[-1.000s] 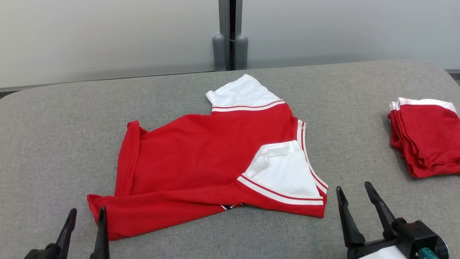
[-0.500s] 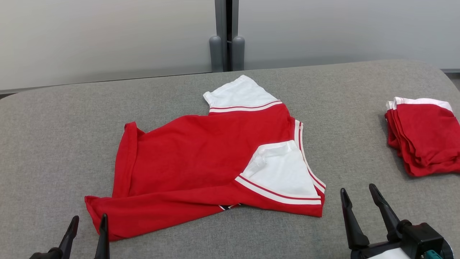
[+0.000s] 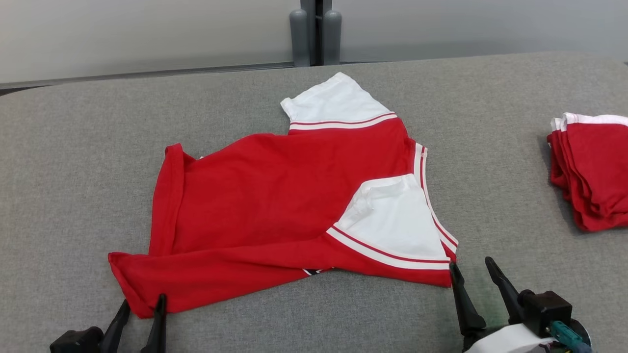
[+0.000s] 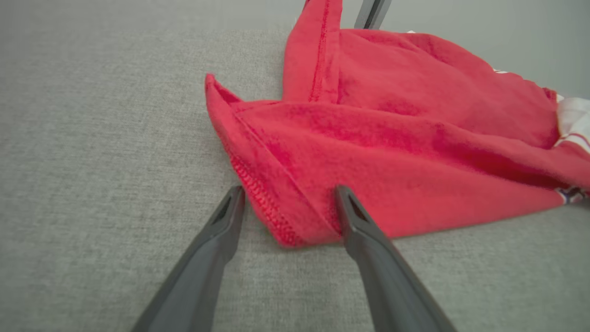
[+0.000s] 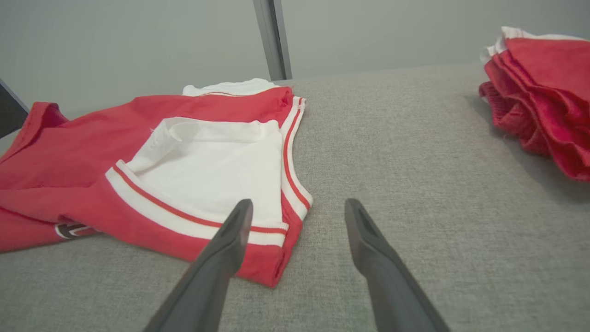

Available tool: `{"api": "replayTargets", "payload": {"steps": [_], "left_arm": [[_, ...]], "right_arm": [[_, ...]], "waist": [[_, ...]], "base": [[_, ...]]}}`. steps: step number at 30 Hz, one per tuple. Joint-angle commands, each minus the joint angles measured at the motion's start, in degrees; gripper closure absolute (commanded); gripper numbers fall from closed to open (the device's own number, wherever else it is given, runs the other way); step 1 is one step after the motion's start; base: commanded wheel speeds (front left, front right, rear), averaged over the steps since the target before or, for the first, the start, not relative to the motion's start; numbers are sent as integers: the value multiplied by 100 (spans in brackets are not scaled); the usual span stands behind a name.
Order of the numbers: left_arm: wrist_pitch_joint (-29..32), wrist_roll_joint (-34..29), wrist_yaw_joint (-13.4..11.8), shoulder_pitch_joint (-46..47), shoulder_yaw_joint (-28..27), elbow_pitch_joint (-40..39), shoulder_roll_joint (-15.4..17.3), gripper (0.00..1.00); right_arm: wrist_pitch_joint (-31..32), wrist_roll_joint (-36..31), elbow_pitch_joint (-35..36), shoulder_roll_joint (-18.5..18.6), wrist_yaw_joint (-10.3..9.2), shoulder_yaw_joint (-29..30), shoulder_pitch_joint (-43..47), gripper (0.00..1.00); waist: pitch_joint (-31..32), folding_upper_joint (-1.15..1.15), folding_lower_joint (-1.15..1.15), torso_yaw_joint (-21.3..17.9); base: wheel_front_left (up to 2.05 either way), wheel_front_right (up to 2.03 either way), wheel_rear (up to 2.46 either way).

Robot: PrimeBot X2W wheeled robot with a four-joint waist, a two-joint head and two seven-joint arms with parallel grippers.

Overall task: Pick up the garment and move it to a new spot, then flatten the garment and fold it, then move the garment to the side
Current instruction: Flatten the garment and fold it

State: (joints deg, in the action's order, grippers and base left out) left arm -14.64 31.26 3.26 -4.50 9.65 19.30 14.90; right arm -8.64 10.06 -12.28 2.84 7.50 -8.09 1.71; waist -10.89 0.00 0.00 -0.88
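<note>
Now the left gripper (image 3: pixel 143 300) has crept up to straddle the near-left corner of the garment (image 3: pixel 274 196), the right gripper (image 3: pixel 471 262) arriving at its near-right one — both jaws wide, nothing held. It lies rumpled mid-table (image 3: pixel 73 147), toward the near edge — a two-corner pickup looks ready.

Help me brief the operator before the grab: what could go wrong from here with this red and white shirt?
1. The left gripper straddles a doubled-over hem corner of the shirt; closing may catch one layer only, leaving it twisted.
2. The right gripper reaches only the outer edge of the near right corner; a shallow grip could slip.
3. The folded red stack lies close on the right; a sideways swing could disturb it.
</note>
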Motion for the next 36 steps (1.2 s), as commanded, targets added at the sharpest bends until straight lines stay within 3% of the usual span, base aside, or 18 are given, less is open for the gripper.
{"api": "replayTargets", "payload": {"steps": [1, 9, 10, 11, 12, 13, 17, 26, 36], "left_arm": [[-13, 44, 71, 183, 0, 117, 5, 0], [36, 272, 301, 572, 137, 950, 19, 0], [37, 300, 311, 591, 167, 1019, 29, 16], [39, 313, 326, 610, 195, 1072, 43, 58], [41, 322, 345, 618, 225, 1110, 57, 96], [39, 327, 359, 616, 259, 1139, 72, 100], [27, 289, 389, 611, 302, 1117, 136, 100], [50, 185, 391, 210, 173, 633, 720, 100], [1157, 423, 21, -881, 89, -710, 1281, 100]], "right_arm": [[-55, 25, -210, 14, -2, -30, -171, 0], [-341, 347, -1578, 10, -2, -345, -791, 0], [-359, 382, -1716, 10, -2, -391, -829, 5], [-370, 428, -1819, 8, -2, -436, -867, 52], [-369, 494, -1934, 0, -2, -507, -881, 56], [-378, 531, -2018, -2, -2, -551, -895, 100], [-465, 632, -2147, 20, -9, -554, -936, 100], [-550, 565, -1748, 37, -10, -233, -669, 100], [140, 551, -543, 39, -10, 55, 644, 100]], "waist": [[-161, 0, 0, 71], [-407, 0, 0, 139], [-418, 0, 0, 145], [-425, 0, 0, 151], [-427, 0, 0, 158], [-427, 0, 0, 163], [-400, 0, 0, 195], [-52, 0, 0, 261], [504, 0, 0, 215]], "base": [[0, 0, 0], [0, 0, 0], [0, 0, 0], [0, 0, 0], [0, 0, 0], [0, 0, 0], [0, 0, 0], [0, 0, 0], [0, 0, 0]]}}
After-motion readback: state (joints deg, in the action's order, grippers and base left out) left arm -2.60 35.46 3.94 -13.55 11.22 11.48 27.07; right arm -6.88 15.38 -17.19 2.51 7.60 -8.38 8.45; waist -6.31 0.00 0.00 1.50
